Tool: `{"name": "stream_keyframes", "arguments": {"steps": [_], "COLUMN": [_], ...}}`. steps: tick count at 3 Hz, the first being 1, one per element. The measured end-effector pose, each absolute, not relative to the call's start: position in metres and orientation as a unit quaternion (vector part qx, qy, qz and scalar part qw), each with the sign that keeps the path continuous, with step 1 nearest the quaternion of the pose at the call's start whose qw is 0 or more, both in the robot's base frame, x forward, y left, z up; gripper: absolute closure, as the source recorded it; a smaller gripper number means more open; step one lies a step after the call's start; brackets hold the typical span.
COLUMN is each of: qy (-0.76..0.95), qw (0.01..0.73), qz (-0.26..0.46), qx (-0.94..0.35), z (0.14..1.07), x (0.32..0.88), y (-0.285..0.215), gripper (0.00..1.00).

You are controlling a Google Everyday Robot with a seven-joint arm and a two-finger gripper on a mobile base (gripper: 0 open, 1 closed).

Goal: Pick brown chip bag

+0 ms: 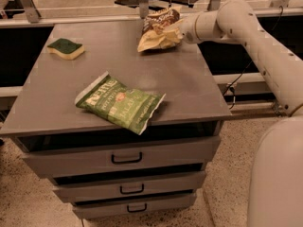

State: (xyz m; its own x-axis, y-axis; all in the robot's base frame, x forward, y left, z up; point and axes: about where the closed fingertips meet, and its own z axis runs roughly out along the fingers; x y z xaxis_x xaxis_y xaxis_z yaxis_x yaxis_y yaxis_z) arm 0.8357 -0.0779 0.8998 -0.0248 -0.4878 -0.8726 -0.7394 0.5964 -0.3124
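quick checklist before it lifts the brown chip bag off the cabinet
1. Right target: ok, the gripper is at the brown chip bag, near the far edge of the cabinet top.
2. Contact: ok, the gripper meets the bag's right side.
3. Hold secure: cannot tell, the bag hides the contact.
4. Bag off the surface: cannot tell, its pale lower edge looks to touch.
5. Neighbours apart: ok, the green chip bag and the sponge lie well away.

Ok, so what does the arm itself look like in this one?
Smooth off-white arm of rounded tubular links with a bulbous joint, no markings visible. The gripper, same colour, is at the far edge of the table by the brown chip bag.
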Motion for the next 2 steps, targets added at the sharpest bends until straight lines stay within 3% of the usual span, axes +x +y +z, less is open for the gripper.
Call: {"name": "stream_keyframes", "arguments": {"steps": [2], "qy": [0.613], "qw": [0.585], "qz": [0.118], "qx": [-0.518], "z": [0.97], "x": [0.808], "y": [-0.026], "gripper": [1.0]}}
